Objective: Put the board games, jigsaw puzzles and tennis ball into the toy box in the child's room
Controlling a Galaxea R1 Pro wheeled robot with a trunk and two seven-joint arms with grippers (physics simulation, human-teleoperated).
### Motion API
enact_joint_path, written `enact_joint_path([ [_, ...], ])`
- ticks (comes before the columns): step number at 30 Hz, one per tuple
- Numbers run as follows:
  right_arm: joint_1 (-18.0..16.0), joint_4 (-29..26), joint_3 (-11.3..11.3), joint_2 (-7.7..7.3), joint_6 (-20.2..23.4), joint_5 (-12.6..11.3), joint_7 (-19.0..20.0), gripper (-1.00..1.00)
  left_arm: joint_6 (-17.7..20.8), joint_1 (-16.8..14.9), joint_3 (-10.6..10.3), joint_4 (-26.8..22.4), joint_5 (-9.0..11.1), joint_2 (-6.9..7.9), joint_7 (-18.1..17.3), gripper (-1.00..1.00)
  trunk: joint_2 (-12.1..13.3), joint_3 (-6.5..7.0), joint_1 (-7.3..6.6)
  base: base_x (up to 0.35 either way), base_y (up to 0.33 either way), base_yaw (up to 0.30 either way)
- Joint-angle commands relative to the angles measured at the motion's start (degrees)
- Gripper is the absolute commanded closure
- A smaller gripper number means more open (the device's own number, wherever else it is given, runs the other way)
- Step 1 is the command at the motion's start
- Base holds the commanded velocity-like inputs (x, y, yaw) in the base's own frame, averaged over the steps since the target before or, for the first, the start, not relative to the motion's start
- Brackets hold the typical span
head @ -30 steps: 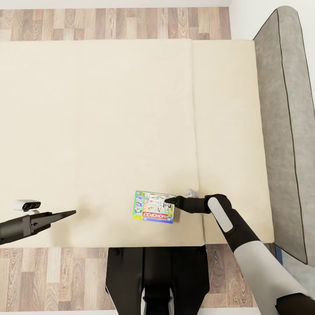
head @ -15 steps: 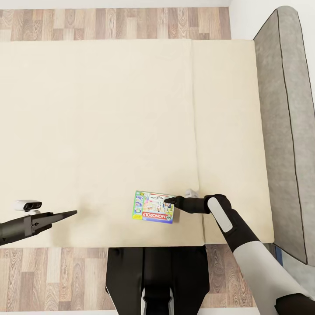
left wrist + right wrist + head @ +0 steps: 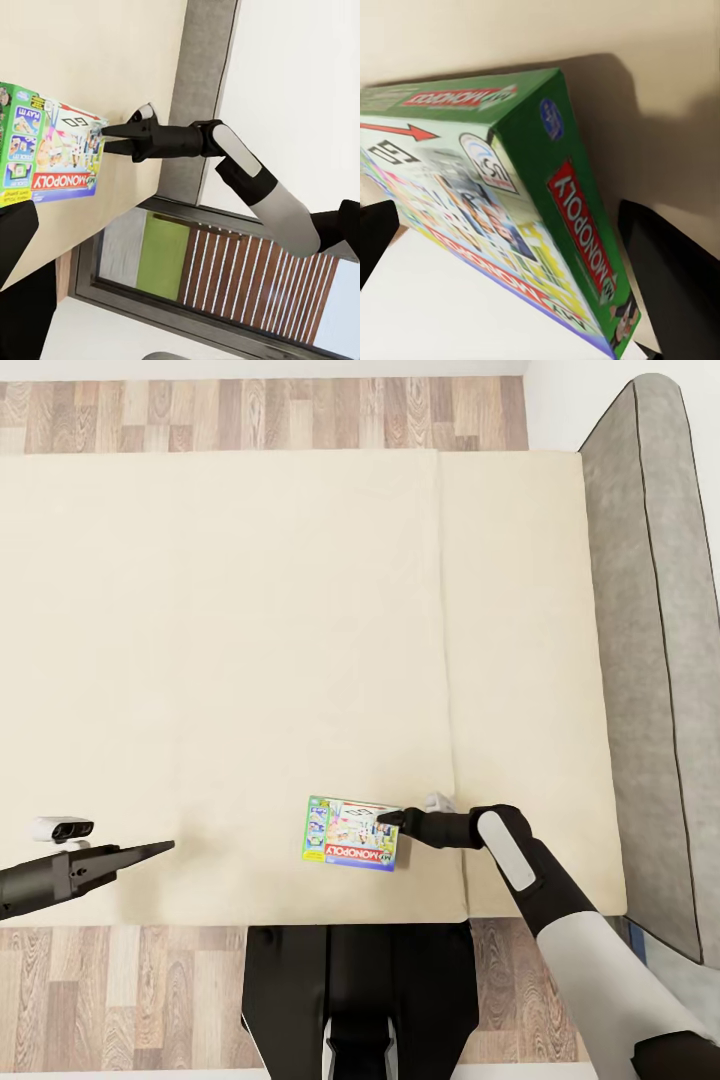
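Monopoly box (image 3: 352, 833) lies near bed (image 3: 250, 660) edge; right gripper (image 3: 388, 822) jaws spread around its right corner; left gripper (image 3: 160, 848) jaw state unclear.

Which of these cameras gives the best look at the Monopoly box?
The head view: the whole Monopoly box lies flat on the bed, with the right gripper at its edge. The left wrist view shows most of the box from the side, cut off at the picture's edge. The right wrist view shows one corner close up, slightly blurred.
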Motion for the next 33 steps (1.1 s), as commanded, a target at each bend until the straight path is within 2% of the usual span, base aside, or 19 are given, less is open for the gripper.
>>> enact_joint_path([
  [1,-0.02,-0.02,0.05,-0.09,0.03,0.93,0.55,-1.0,0.61,-0.01,-0.02,-0.01,-0.04,0.03,-0.23,-1.0,-0.09,-0.05,0.04,0.0,0.0,0.0],
  [11,-0.02,-0.04,0.0,-0.3,0.05,-0.95,0.57,-1.0,0.66,-0.01,-0.02,0.0,-0.04,0.06,-0.23,-1.0,-0.09,0.02,0.04,0.0,0.0,0.0],
  [20,-0.02,-0.05,0.01,-0.33,0.05,-4.05,0.57,-1.0,0.67,-0.01,-0.02,0.0,-0.04,0.06,-0.23,-1.0,-0.09,0.36,0.04,0.0,0.0,0.0],
  [33,-0.02,-0.06,0.03,-0.19,0.05,-5.24,0.57,-1.0,0.67,-0.01,-0.06,0.0,-0.04,0.02,-0.23,-1.0,-0.09,0.4,0.04,0.0,0.0,0.0],
])
